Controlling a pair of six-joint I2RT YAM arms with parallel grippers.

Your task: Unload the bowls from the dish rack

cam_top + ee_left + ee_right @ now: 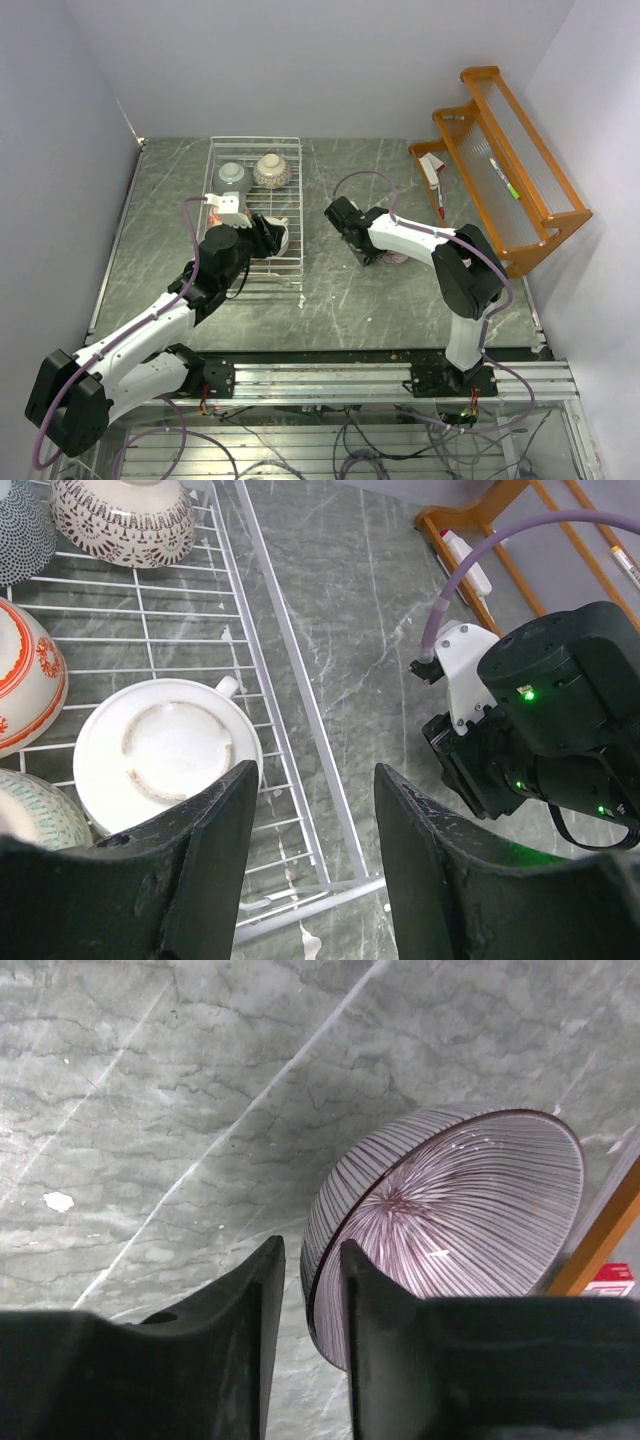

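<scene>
On the left of the top view I have the white wire-grid dish rack (255,205) lying on the grey marbled table (340,300). At the rack's far end, a small grey ceramic bowl (232,177) and a cream lace-patterned bowl (272,170) sit side by side.

My left gripper (315,780) hangs over the middle of the rack's right side. Its fingers are spread wide, with nothing between them. In its wrist view, a cream ceramic bowl with a small handle (165,760) lies bottom-up on the wires, just left of the left finger. A white bowl with orange-red marks (25,675) sits beside it at the frame's left edge.

Right of the rack, mid-frame in the top view, my right gripper (311,1252) is opening around the rim of a purple-and-white striped ceramic bowl (450,1210). That bowl is tipped on its side over the table, outside the rack; I cannot tell whether it touches the surface.

At far right stands the orange wooden shelf rack (510,160).
</scene>
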